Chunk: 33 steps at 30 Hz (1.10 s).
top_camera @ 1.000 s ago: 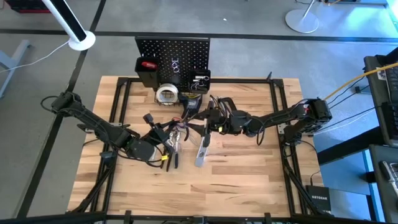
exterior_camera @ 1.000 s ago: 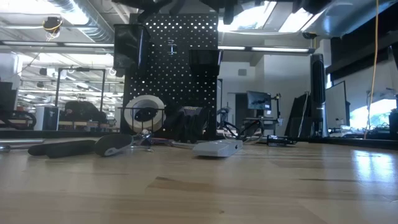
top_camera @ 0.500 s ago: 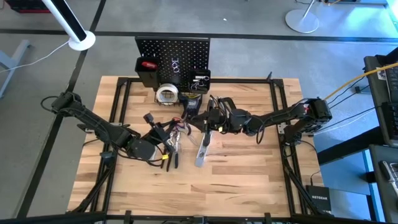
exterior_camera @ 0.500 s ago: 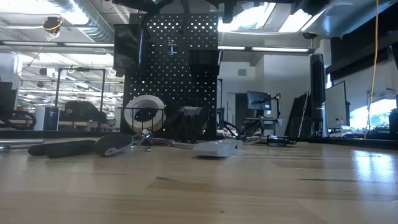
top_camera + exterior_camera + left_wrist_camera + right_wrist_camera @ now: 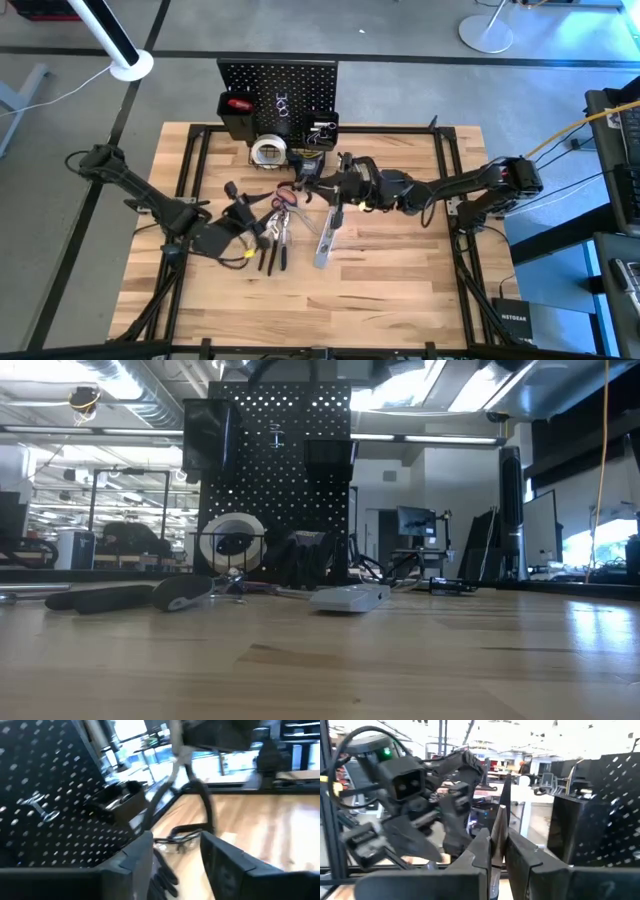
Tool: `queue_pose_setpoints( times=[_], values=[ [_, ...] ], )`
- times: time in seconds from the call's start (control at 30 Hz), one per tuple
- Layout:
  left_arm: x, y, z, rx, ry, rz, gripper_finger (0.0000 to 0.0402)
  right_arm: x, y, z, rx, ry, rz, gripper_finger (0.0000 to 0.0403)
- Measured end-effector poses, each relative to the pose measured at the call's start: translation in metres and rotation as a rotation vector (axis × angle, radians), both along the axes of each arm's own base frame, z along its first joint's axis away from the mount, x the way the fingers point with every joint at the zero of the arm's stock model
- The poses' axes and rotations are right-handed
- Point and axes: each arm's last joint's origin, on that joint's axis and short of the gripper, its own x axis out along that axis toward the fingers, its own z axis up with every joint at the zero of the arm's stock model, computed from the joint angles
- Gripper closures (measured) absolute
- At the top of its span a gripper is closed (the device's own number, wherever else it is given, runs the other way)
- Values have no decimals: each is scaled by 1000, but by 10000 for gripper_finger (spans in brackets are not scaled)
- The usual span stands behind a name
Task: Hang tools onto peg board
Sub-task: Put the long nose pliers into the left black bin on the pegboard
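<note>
Standing upright at the far edge of the wooden surface point(image 5: 400, 290), the peg board point(image 5: 300, 80) carries a black bin point(image 5: 237, 115) with something red inside and a second bin point(image 5: 322, 125) to its right; the pale tape roll point(image 5: 267, 152) sits in a wire basket point(image 5: 232, 550) at the board's foot, seen face-on in the low view; the bins' contents are too small to name. Out on the surface, the silver level bar point(image 5: 327, 238) lies slanted near the middle, and dark-handled pliers point(image 5: 275, 245) lie just beside it to the left; a tangle of small tools between the two pincers is too cluttered to sort out.

The right pincer point(image 5: 335, 190) hovers above that tangle near the board's foot; its wrist view shows the fingers point(image 5: 480, 852) closed on a thin dark upright tool point(image 5: 499, 832), whose lower end is hidden between them, so what it is cannot be told. The left pincer point(image 5: 262, 222) sits over the pliers' end of the pile; its wrist view shows the fingers point(image 5: 225, 865) parted with nothing between them, and a wire-like tool point(image 5: 180, 837) lies on the wood beyond; that view is smeared. In the low view both arms are cut off at the top edge.
</note>
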Motion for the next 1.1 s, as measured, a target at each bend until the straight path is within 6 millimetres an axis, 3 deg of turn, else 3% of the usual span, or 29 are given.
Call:
queue_pose_setpoints(
  times=[0.23, 0.5, 0.67, 0.87, 1.1],
  values=[
    [-15, -11, 6, -53, -45, -67, 230, -18, -1, 28, -45, -119, 0, 368],
    [-2, -2, -30, -148, -135, 2, 229, -28, 3, 51, -90, -406, 157, 367],
    [17, 12, -38, -198, -253, -152, 229, -28, 5, 53, -113, -507, 216, 367],
    [36, 25, -24, -127, -508, -437, 229, -24, 6, 48, -102, -578, 228, 367],
    [51, 41, -27, -69, -656, -506, 229, -20, 7, 42, -80, -624, 251, 366]
  ],
)
